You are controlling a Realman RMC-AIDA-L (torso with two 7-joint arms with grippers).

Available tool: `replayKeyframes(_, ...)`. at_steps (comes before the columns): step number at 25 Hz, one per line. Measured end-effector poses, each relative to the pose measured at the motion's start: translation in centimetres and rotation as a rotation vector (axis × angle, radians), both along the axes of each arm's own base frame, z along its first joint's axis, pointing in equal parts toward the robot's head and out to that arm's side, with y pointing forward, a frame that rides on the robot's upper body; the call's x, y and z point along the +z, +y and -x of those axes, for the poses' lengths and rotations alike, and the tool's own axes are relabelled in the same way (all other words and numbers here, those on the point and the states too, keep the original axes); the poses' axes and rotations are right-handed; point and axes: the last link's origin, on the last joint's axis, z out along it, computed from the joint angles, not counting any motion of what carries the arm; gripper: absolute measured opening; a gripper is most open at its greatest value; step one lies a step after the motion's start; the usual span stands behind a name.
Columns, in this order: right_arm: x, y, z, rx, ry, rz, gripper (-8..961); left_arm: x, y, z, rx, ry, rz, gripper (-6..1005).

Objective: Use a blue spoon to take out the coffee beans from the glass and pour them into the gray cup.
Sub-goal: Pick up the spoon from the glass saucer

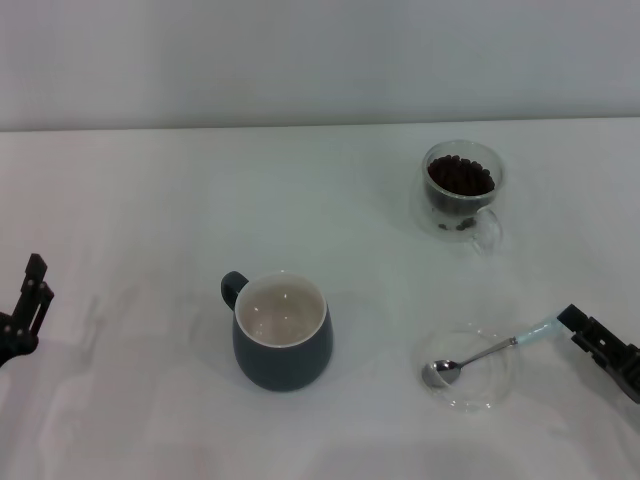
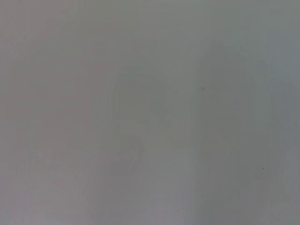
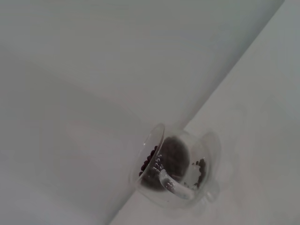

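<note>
Progress: nothing scooped — coffee beans (image 1: pixel 461 177) fill glass (image 1: pixel 462 190), far right | gray cup (image 1: pixel 282 332) empty, centre | blue spoon (image 1: pixel 487 351) on saucer (image 1: pixel 487 392), right gripper (image 1: pixel 577 322) at its handle tip — grip cannot be told | left gripper (image 1: pixel 30 300) parked at left edge

White counter (image 1: pixel 150 200) filled most of the view w/ a plain pale grey wall (image 1: pixel 300 60) behind; soft, even light.

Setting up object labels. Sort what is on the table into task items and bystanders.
Task items: blue spoon, coffee beans, glass, gray cup, right end effector at the spoon's handle tip.

Bystanders: clear saucer under the spoon, left end effector at the table's left edge.
</note>
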Motion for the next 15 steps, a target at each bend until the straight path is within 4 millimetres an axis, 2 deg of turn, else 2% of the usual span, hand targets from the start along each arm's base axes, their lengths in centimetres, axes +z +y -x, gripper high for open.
replayKeyframes(6,-0.3,1.7,0.7,0.039,-0.017,0.017,647,0.1,0.0,-0.1,-0.006,-0.006,-0.003,701)
replayKeyframes(15,-0.6,1.9,1.1,0.053,0.003,0.052,642,0.1,-0.2,0.1,-0.005,-0.010,0.003,700)
